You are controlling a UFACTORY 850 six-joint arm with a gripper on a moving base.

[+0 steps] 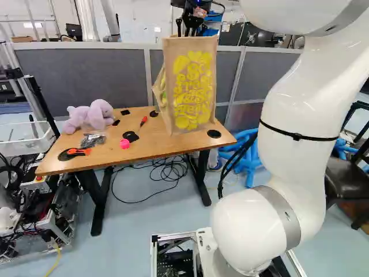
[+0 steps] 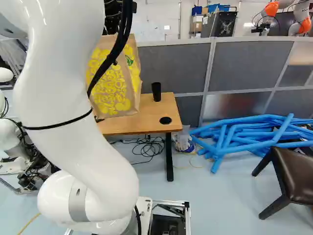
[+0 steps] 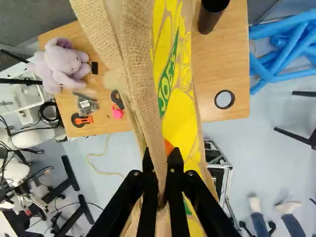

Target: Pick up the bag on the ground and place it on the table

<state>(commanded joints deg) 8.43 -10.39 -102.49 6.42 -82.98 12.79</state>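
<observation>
The table point(image 1: 155, 149) seems meant to take the bag point(image 1: 190, 86), which hangs upright over it, right of the middle and inside the near edge; I can't tell whether its bottom touches the wood. Held by the top rim, it keeps its base downward, likely so it can be set standing. The toy point(image 1: 89, 115) sits toward the far left corner and the cutter point(image 1: 74, 153) toward the near left one, so the right half looks the better landing spot, though the cup point(image 2: 156, 91) by the far edge could get knocked. The arm point(image 1: 300, 133) rises high and reaches forward over the table, its gripper point(image 3: 161, 154) pointing down, fingers nearly together with the bag's rim pinched between them.
</observation>
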